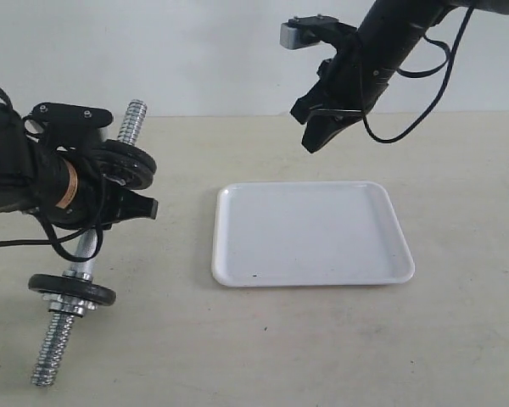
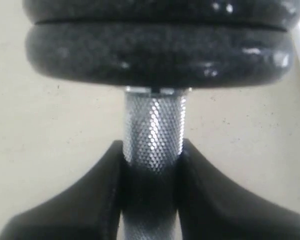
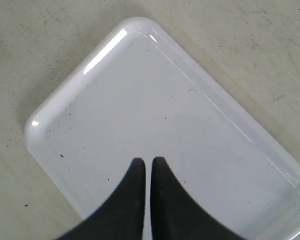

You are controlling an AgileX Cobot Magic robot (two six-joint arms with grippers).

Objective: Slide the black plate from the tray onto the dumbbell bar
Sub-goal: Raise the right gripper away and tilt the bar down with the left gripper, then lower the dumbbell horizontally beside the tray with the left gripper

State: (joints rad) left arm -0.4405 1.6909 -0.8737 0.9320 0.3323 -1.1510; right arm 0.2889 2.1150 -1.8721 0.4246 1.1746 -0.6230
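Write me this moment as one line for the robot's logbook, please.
left gripper: shut on dumbbell bar | right gripper: shut, raised over tray | black plate: on bar, off tray

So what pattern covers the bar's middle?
Diamond knurling on the chrome steel dumbbell bar; left wrist view.

We note tray (image 1: 314, 233) plain white, glossy glints along rim, few tiny dark specks. Dumbbell bar (image 1: 134, 119) bright chrome; in left wrist view we see fine diamond knurl, in exterior view coarse spiral thread at both ends. Black plate (image 1: 125, 163), left of frame, glossy black, grainy; second black disc (image 1: 72, 291) lower left, same. Desk (image 1: 322, 339) pale beige, dark flecks. Both sets of jaws black.
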